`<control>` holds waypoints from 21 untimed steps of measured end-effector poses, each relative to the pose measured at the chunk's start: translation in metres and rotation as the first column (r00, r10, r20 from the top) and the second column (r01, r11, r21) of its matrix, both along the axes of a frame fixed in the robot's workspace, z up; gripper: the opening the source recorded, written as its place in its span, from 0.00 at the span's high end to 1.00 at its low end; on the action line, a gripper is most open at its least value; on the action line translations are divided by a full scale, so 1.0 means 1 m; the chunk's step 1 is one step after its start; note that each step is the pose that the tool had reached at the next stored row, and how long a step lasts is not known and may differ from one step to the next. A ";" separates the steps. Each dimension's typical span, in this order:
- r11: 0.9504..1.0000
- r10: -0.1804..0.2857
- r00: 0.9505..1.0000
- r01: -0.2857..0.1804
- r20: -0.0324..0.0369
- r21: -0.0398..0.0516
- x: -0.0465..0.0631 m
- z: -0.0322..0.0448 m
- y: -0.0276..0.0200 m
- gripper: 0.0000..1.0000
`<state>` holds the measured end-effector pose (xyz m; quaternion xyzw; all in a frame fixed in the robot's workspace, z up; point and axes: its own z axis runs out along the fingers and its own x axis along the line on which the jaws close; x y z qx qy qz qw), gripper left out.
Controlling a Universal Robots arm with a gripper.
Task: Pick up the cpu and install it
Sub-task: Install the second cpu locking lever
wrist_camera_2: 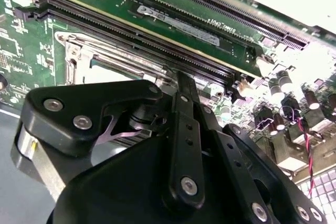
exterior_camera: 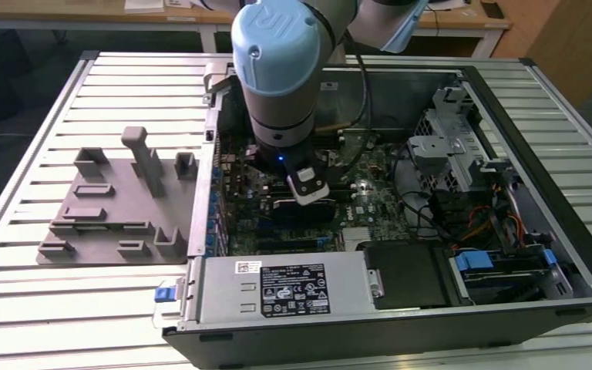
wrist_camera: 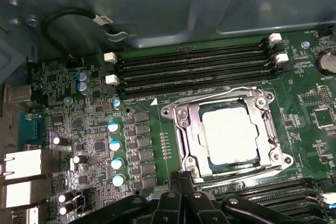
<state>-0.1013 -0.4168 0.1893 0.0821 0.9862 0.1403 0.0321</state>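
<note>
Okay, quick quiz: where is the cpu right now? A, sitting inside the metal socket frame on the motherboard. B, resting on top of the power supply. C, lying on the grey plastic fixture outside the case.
A: in the first wrist view the cpu lies flat inside the socket frame on the motherboard, its silver top showing.

The cpu [wrist_camera: 230, 134] lies flat, pale silver-grey metal top facing up, square. It sits inside the metal socket frame [wrist_camera: 185, 129] on the green motherboard [wrist_camera: 147, 145], beside the memory slots [wrist_camera: 194, 69].
</note>
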 end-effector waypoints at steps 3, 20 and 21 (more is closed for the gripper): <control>1.000 -0.001 1.000 0.001 0.000 0.000 0.000 0.0000 0.0000 0.89; 1.000 -0.002 1.000 0.002 0.001 0.001 -0.006 -0.0013 0.0000 0.89; 1.000 -0.002 1.000 0.002 0.001 0.001 -0.006 -0.0009 -0.0001 0.89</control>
